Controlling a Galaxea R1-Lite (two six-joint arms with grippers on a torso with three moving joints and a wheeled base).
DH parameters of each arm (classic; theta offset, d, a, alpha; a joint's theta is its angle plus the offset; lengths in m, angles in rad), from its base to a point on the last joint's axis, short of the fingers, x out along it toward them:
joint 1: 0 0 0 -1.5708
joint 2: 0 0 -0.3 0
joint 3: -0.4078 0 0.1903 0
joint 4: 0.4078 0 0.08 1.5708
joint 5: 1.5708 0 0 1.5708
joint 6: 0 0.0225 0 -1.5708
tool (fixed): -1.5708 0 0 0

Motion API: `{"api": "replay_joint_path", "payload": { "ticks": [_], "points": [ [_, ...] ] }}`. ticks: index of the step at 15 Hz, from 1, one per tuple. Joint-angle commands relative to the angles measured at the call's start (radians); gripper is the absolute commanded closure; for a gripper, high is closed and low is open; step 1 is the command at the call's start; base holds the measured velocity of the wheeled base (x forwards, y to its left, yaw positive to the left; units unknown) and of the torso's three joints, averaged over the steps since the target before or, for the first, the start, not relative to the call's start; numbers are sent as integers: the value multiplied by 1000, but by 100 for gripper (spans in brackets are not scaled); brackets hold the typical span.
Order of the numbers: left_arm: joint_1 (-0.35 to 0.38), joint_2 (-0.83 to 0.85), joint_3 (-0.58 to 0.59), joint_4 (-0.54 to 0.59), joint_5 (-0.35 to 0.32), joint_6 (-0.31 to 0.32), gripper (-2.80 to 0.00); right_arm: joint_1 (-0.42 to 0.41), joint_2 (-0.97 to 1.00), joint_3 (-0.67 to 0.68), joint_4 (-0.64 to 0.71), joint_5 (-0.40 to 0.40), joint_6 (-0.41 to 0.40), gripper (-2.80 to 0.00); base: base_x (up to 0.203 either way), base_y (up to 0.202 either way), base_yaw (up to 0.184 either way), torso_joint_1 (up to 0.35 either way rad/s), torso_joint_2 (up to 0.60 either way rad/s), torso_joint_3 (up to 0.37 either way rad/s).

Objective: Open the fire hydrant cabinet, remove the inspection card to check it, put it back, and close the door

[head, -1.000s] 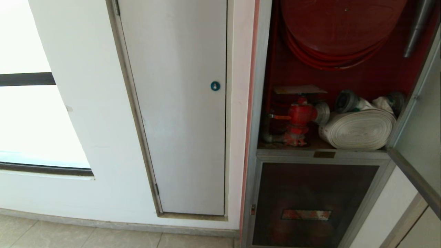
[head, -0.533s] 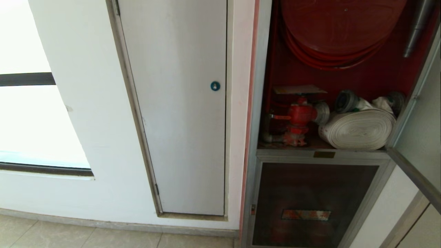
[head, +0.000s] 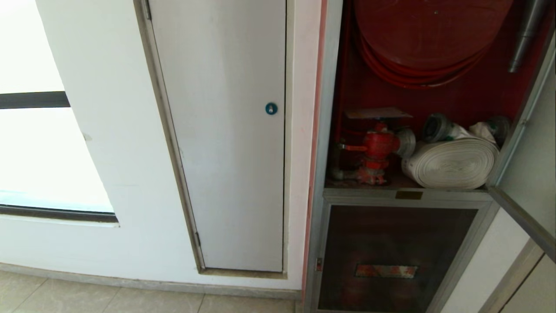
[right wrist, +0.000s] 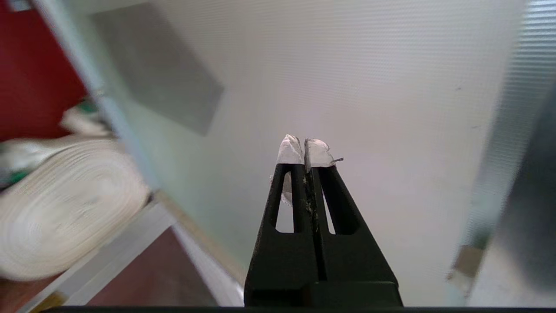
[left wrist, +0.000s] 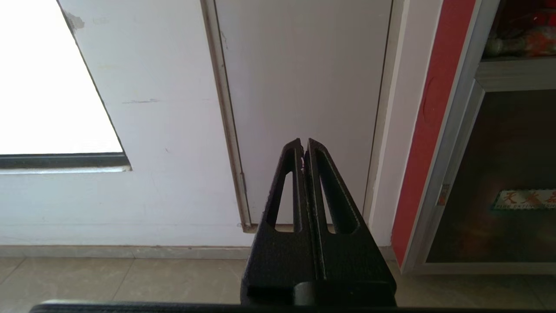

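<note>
Door (head: 532,174) open at right frame edge; right gripper (right wrist: 304,150) pinched empty, probably facing its inner pane. Sweep slowly toward cabinet interior.

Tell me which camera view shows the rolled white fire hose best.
The head view: the rolled white fire hose lies whole and sharp on the shelf of the open silver aluminium-framed cabinet, beside the red valve. The right wrist view catches it only blurred and cut off at the edge. The left wrist view does not show it.
</note>
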Motion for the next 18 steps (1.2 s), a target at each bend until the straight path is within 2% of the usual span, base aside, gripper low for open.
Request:
{"api": "replay_joint_path", "payload": {
  "ticks": [1,4,7,9,12,14,15,17,18],
  "points": [
    [0,1,28,0,-1,0,0,58,-39,13,-1,22,-1,0,0,0,0,0,0,0],
    [0,1,28,-3,-1,0,0,197,-109,53,10,27,-27,0,0,0,0,0,0,0],
    [0,1,28,-1,-1,0,0,344,-216,74,98,56,-36,0,0,0,0,0,0,0],
    [0,1,28,-2,-1,0,0,404,-318,84,203,133,-37,0,0,0,0,0,0,0],
    [0,0,28,-2,0,0,0,426,-498,101,378,282,-38,0,0,0,0,0,0,0],
    [0,1,28,0,0,0,0,429,-641,117,493,410,-39,0,0,0,0,0,0,0],
    [0,0,28,-1,0,0,0,431,-683,107,597,480,-39,0,0,0,0,0,0,0],
    [0,1,28,0,0,0,0,474,-686,36,764,529,-37,0,0,0,0,0,0,0],
    [0,1,28,0,-1,0,0,521,-683,24,791,533,-37,0,0,0,0,0,0,0]
  ]
}}
